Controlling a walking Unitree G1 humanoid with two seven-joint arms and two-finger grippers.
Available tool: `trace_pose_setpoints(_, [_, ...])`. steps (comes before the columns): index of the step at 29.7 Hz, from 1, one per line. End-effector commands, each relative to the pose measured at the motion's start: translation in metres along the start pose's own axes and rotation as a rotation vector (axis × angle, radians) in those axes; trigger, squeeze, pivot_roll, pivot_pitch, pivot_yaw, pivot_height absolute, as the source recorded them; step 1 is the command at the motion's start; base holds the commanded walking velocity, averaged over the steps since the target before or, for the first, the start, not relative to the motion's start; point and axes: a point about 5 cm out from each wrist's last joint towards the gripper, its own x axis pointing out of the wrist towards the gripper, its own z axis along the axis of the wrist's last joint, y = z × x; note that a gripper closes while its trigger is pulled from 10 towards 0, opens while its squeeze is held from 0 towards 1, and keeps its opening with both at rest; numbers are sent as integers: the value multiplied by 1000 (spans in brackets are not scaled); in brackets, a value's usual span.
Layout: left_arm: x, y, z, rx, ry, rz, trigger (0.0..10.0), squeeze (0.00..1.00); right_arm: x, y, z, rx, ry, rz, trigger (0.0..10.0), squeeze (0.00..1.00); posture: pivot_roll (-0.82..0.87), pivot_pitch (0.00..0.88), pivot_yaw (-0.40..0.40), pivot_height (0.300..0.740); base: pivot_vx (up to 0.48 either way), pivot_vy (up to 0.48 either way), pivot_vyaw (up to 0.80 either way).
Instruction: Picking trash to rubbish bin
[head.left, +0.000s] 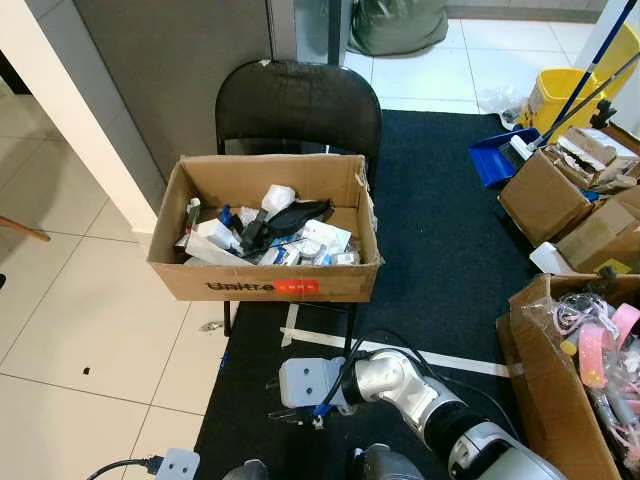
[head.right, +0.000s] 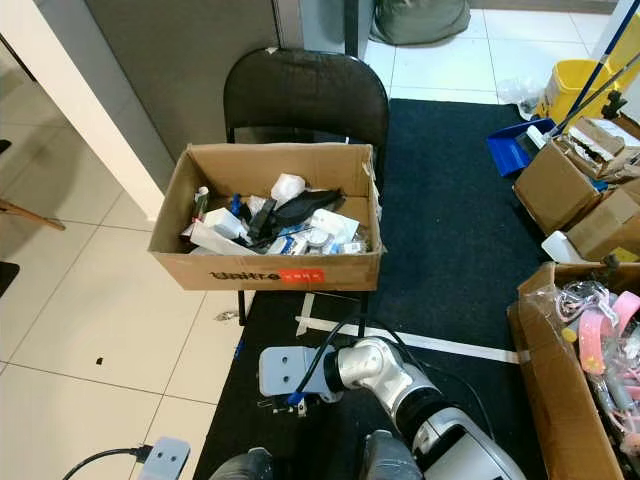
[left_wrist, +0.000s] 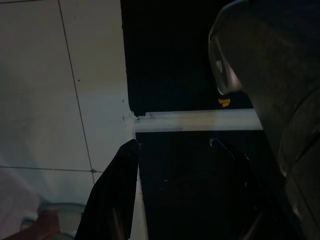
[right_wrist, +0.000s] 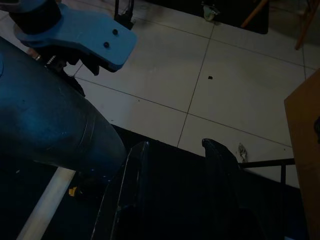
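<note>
Trash fills box on chair.

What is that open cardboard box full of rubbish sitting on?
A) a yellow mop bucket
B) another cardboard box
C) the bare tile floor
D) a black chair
D: the cardboard box rests on the seat of the black chair, whose backrest rises behind it and whose thin legs show beneath it above the dark mat.
</note>
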Motion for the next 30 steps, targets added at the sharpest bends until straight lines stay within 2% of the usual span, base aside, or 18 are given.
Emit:
trace_pose_setpoints(1, [-3, 0, -12, 6, 47, -2, 10000, 0, 2, 2, -1, -2, 3, 16, 10000, 0, -28, 122, 77, 740, 0, 0, 0])
trace_pose_setpoints(30, [0, -8, -7, 12, 47, -28, 10000, 0, -1, -4, -3, -2, 17, 13, 10000, 0, -36, 119, 77, 740, 0, 0, 0])
